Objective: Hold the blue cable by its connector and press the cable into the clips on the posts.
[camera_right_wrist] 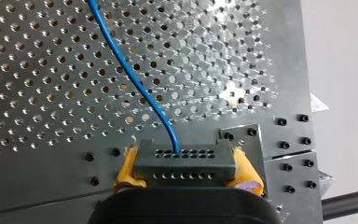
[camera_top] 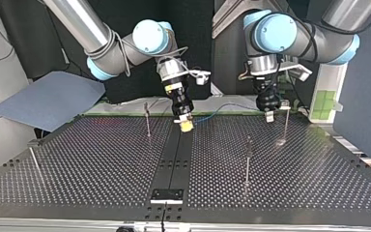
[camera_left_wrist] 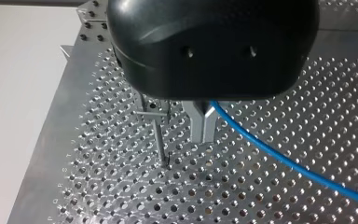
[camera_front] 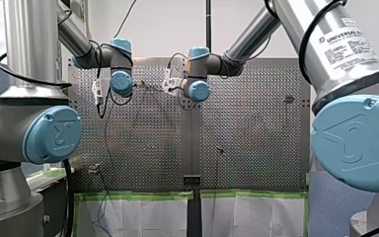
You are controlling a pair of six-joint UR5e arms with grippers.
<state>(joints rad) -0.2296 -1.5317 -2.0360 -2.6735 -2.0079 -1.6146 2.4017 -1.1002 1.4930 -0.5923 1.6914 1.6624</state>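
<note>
We judge this to be the opening of the routing step. Our right jaws are clamped on the connector (camera_right_wrist: 186, 161), its dark block squeezed between the yellow pads (camera_right_wrist: 127, 169), and the blue cable (camera_right_wrist: 135, 79) runs from it above the tabletop (camera_top: 101, 164) toward our left arm. Our left jaws look closed on the cable further along. Their metal fingers (camera_left_wrist: 200, 126) hang just beside the nearest post (camera_left_wrist: 159, 142), whose clip (camera_left_wrist: 150, 112) sits about level with them. As far as we can tell, the cable is not yet seated in any clip. The next move calls for carrying the cable sideways over that clip and pressing it down, with the connector end holding the line taut. Room is tight here: both jaws work close to the tabletop's edge on the arms' side, and this post stands near a corner, so there is little margin beyond it. Toward the top view's near side the perforated surface is open, broken by the dark central strip and the other posts (camera_top: 248, 159), which stand well apart.
</note>
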